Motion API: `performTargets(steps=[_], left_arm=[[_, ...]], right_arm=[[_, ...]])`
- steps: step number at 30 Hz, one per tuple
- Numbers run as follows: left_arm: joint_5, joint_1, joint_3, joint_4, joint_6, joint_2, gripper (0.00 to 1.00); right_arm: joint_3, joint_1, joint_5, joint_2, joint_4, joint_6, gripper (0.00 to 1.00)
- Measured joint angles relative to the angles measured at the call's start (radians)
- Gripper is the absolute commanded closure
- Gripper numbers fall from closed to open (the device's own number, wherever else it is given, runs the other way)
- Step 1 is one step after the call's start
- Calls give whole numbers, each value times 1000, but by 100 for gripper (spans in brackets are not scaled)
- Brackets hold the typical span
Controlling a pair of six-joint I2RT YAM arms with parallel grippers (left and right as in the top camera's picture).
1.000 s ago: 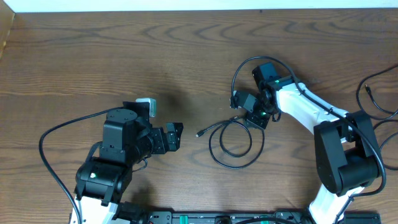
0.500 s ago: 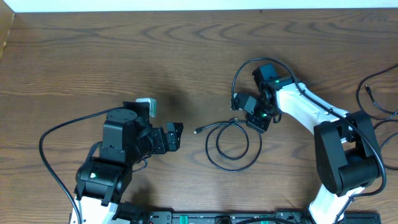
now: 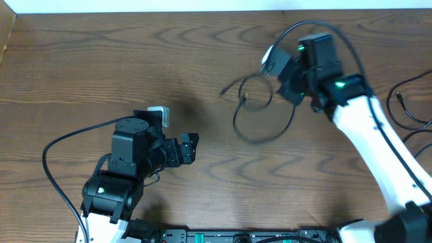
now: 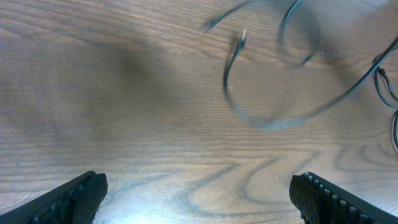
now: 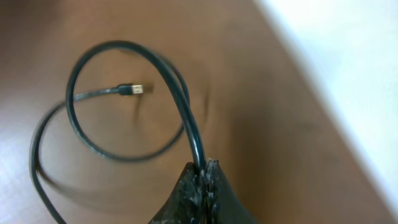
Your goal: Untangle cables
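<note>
A thin black cable (image 3: pixel 235 121) hangs in loose loops from my right gripper (image 3: pixel 283 86), blurred by motion, at the far right of the table. In the right wrist view the gripper (image 5: pixel 203 171) is shut on the cable (image 5: pixel 186 112), which rises from the closed tips and curls round, with its small plug (image 5: pixel 130 89) dangling inside the loop. My left gripper (image 3: pixel 191 148) stands open at the near left, well apart from the cable. In the left wrist view its fingers (image 4: pixel 68 199) are wide apart over bare wood, and the cable (image 4: pixel 267 123) lies far ahead.
Another thin black cord (image 3: pixel 399 101) with a small plug lies at the right edge of the table; it also shows at the right edge as the cord (image 4: pixel 382 81). A white strip (image 3: pixel 202 5) borders the far edge of the wooden table (image 3: pixel 101 61).
My right gripper closed on the cable and swung up toward the far edge, carrying the loops off their spot. The left arm has not moved.
</note>
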Motion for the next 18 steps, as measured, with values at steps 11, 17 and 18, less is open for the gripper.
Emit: performTargets(steps=[11,17,18], left_arm=[[0,0,0,0,0,0,2],[0,0,0,0,0,0,2],[0,0,0,0,0,0,2]], right_arm=[[2,-267,156,-45,211,244,99],[2,-423,168,-41,216,395,99],[2,-439,167,-37,216,407,99]])
